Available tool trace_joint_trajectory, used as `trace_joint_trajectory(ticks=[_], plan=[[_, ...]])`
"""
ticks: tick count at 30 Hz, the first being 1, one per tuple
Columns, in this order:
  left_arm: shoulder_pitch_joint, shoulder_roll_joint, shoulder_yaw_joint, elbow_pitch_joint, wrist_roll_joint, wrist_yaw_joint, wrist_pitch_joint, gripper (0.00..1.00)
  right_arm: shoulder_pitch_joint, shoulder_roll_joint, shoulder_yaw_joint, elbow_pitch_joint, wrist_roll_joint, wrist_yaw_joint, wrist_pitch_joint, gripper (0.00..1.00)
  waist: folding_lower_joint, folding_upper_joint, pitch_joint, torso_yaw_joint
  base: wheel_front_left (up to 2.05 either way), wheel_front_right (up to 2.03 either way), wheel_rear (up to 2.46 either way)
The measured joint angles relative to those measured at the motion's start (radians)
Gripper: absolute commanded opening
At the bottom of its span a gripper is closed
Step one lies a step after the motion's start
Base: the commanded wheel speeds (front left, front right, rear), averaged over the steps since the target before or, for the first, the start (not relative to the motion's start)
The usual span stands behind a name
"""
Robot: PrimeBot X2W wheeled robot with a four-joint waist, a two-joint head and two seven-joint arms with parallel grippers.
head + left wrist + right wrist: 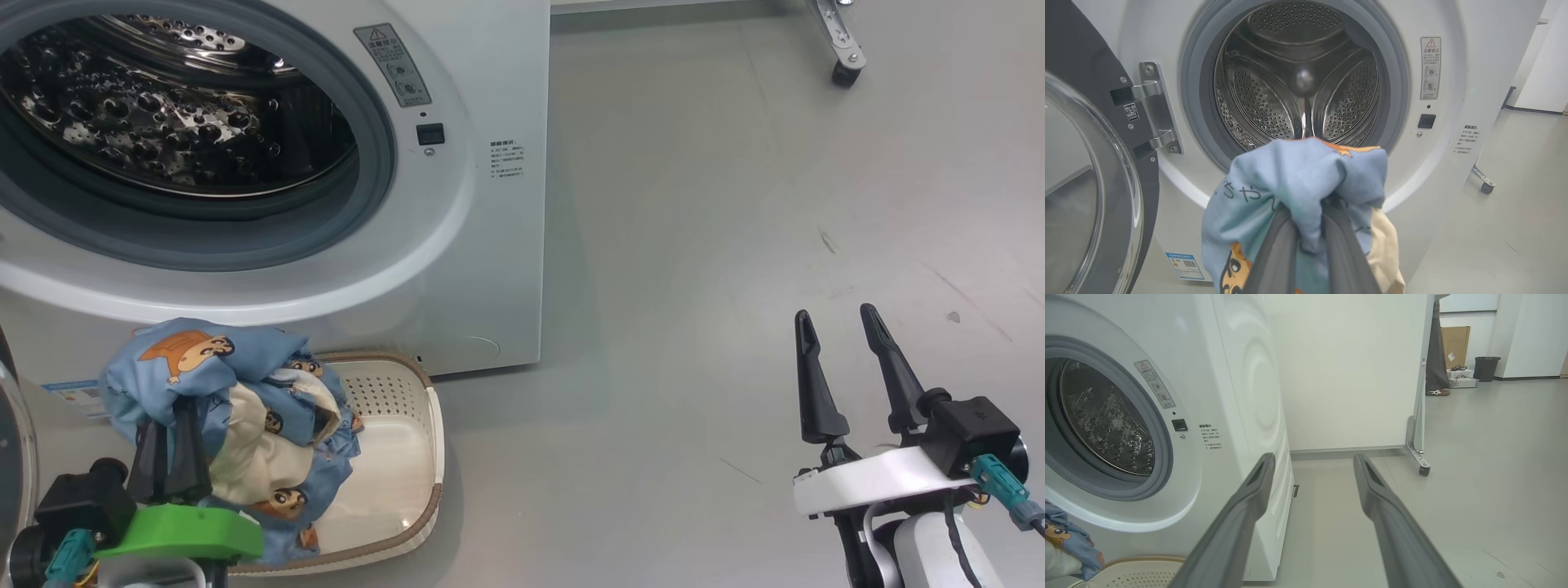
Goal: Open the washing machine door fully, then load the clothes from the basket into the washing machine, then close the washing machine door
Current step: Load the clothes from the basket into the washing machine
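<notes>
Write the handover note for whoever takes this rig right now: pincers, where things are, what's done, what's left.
Left pincer: shut on the clothes, bundle raised over the basket, in front of the washing machine opening.
Right pincer: open, empty, over the floor to the machine's right.
Washing machine door: swung open. Drum: no clothes seen inside.
Done: door opened, clothes gripped.
Left: put the clothes in the drum, close the door.

The left gripper point(169, 441) sits at the lower left, its dark fingers pinched close on the clothes point(204, 359). The right gripper point(835, 318) sits at the lower right, fingers spread wide, holding nothing.
</notes>
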Motion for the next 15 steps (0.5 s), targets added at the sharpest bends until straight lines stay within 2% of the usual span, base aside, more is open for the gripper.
trace_joint_trajectory(ticks=[9,15], plan=[[-0.014,0.0,-0.004,-0.025,-0.021,0.008,0.0,0.0,0.001,0.0,0.007,-0.019,0.0,0.0,0.0,1.0,0.0,0.0,0.041,0.003,0.0,0.0,0.0],[-0.089,0.0,0.012,-0.047,-0.029,0.016,0.0,0.0,0.0,0.0,0.03,-0.034,0.0,0.0,0.0,1.0,0.0,0.0,0.089,0.003,0.0,0.0,0.0]])
